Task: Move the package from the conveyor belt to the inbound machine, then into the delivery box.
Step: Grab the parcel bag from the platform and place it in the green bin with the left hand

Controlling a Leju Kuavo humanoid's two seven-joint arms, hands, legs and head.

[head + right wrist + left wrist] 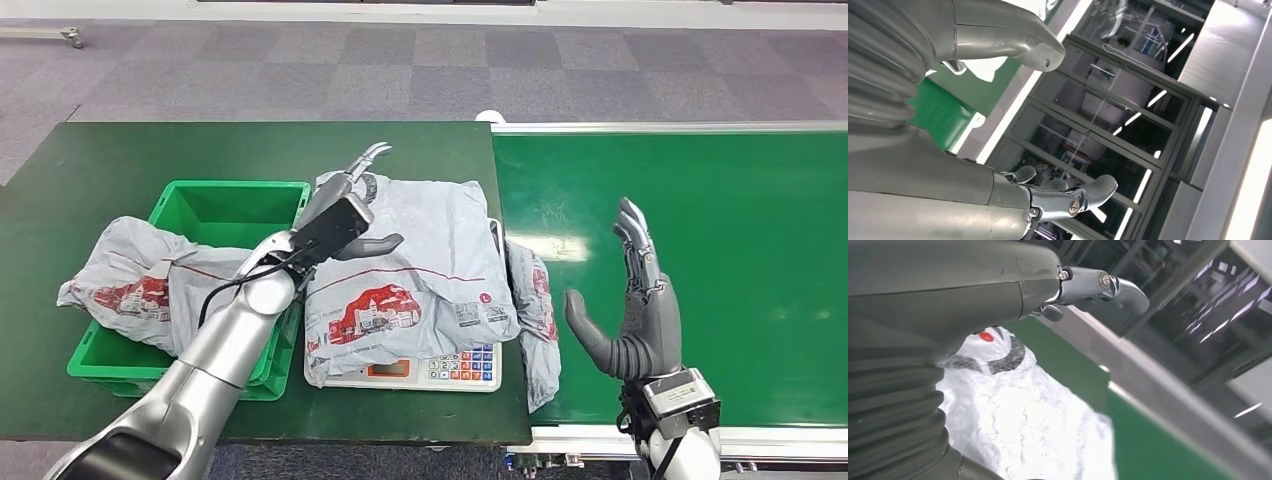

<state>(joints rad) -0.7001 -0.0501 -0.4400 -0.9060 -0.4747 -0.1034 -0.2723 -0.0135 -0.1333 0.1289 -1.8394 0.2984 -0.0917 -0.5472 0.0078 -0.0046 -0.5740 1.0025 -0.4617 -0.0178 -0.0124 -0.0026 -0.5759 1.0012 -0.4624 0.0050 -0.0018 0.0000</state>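
1. The left hand (350, 205) hovers over the far left corner of the grey package (410, 275), fingers spread and thumb stuck out toward the parcel's middle; it grasps nothing.
2. The package lies under and to the right of that hand, draped across the scale (440, 370), the inbound machine, hiding most of its platform. Only the near strip with the display and coloured keypad shows.
3. In the left wrist view the crinkled grey plastic (1023, 425) sits just below the hand (998, 285), with a red mark and a dark curved print near the thumb.
4. To the left of the left hand, close beside its forearm, stands the green delivery box (215, 205). A second grey package (140, 280) with red print hangs over the box's left rim, partly inside and partly on the dark green bench (250, 145).
5. The left arm crosses the box's right wall on its way to the parcel.
6. A third package (535, 320) lies between the two hands, slumped across the seam where the bench meets the conveyor belt (740, 220).
7. The right hand (635, 315) is raised over the belt, released, palm facing the packages, fingers straight and thumb splayed. It holds nothing and is well apart from the third package.
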